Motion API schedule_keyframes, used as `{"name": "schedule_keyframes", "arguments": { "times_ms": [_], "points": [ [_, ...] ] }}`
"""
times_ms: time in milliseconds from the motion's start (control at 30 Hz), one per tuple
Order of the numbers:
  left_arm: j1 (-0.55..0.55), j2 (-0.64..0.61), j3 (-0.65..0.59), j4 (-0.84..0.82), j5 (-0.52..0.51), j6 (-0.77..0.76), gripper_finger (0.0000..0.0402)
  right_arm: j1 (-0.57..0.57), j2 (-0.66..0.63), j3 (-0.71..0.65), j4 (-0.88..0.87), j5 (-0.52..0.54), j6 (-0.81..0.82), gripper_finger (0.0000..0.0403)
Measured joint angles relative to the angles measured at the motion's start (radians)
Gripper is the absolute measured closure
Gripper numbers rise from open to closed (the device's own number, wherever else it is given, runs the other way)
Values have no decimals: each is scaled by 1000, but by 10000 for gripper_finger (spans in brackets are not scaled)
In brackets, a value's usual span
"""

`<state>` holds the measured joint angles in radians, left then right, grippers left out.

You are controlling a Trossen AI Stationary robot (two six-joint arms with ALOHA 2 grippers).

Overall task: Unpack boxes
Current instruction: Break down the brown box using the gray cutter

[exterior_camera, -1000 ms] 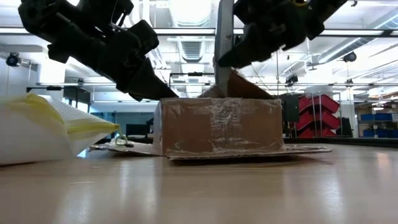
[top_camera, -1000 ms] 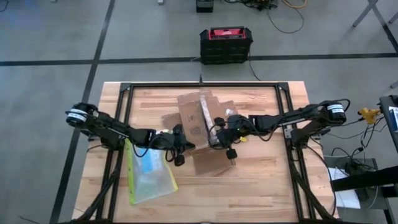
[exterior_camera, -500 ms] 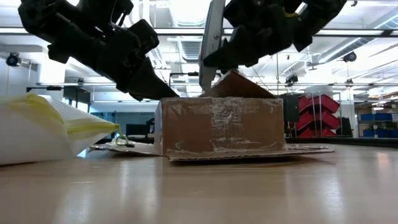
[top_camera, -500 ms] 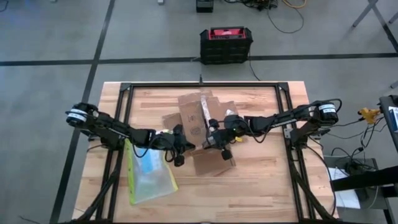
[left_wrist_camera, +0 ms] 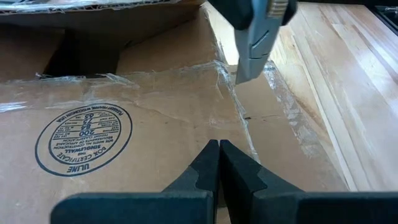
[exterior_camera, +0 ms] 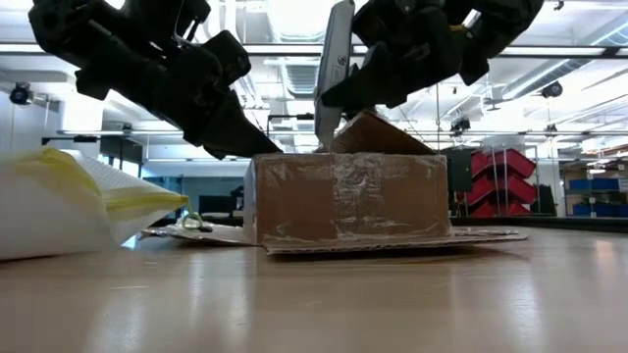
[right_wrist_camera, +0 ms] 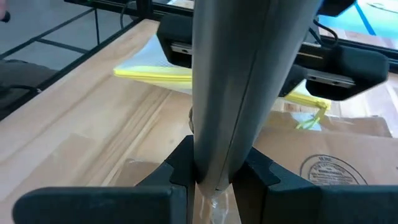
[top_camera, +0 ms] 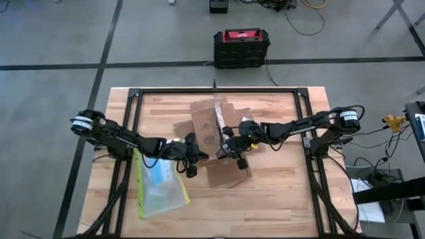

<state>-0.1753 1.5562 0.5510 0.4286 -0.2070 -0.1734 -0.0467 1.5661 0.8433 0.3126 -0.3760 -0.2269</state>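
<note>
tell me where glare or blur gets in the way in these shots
Low view: bright ceiling lights leave both arms as dark silhouettes, and the tape on the carton glints. Right wrist view: the grey tool sits close and soft-edged, hiding much of the scene. High view: evenly lit.

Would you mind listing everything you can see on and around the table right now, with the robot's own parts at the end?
Cardboard carton: one, brown with clear tape strips, flaps open, middle of the table.
Grey bar: one, flat and metallic, held nearly upright over the carton's taped seam.
Plastic pouch: one, clear with yellow-green edge, lying on the table beside the carton, on the left arm's side.
Table: one, light wood with a black frame.
Case: one, black and red, on the floor beyond the table.
Left tool: one, dark, fingers shut, tips at the carton's top.
Right tool: one, dark, shut on the grey bar above the carton.
</note>
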Motion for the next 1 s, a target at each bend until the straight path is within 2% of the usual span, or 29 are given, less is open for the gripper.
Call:
{"name": "schedule_keyframes", "arguments": {
  "times_ms": [567, 1000],
  "points": [
    [0, 0, 0, 0, 0, 0, 401, -6, -1, 0, 5, 1, -9, 349],
    [-6, 0, 1, -2, 7, 34, 401, -6, -28, 1, -85, 10, -16, 349]
  ]
}}
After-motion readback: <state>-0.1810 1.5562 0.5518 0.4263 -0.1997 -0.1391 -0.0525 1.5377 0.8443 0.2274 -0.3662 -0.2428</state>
